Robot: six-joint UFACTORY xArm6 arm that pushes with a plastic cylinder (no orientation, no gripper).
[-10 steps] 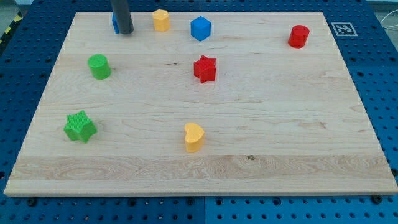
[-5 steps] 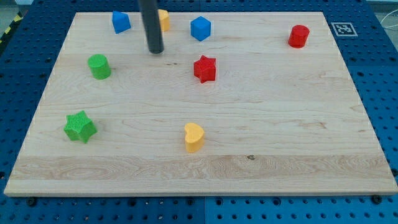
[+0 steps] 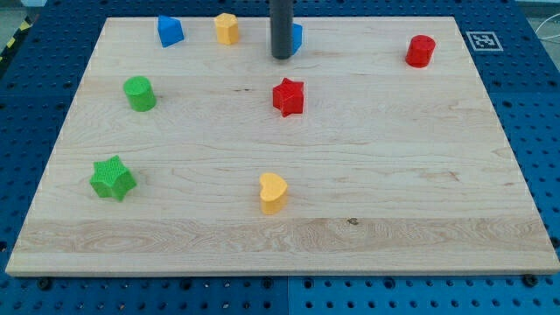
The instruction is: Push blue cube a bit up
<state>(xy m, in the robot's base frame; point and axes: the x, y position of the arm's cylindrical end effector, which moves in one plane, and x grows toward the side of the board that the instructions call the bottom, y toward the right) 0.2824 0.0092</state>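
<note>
The blue cube (image 3: 296,38) sits near the view's top, middle of the wooden board, mostly hidden behind my rod. My tip (image 3: 281,57) rests just at the cube's lower left edge, right against it as far as the view shows. A second blue block (image 3: 170,31), of an angular shape, lies at the top left.
A yellow block (image 3: 227,28) sits left of my rod at the top. A red star (image 3: 288,96) lies just below my tip. A red cylinder (image 3: 421,51) is at top right, a green cylinder (image 3: 139,93) and green star (image 3: 112,178) at left, a yellow heart (image 3: 273,192) at lower middle.
My rod has swept from the top left, near the angular blue block, rightward across the board to the blue cube. No block has visibly moved.
</note>
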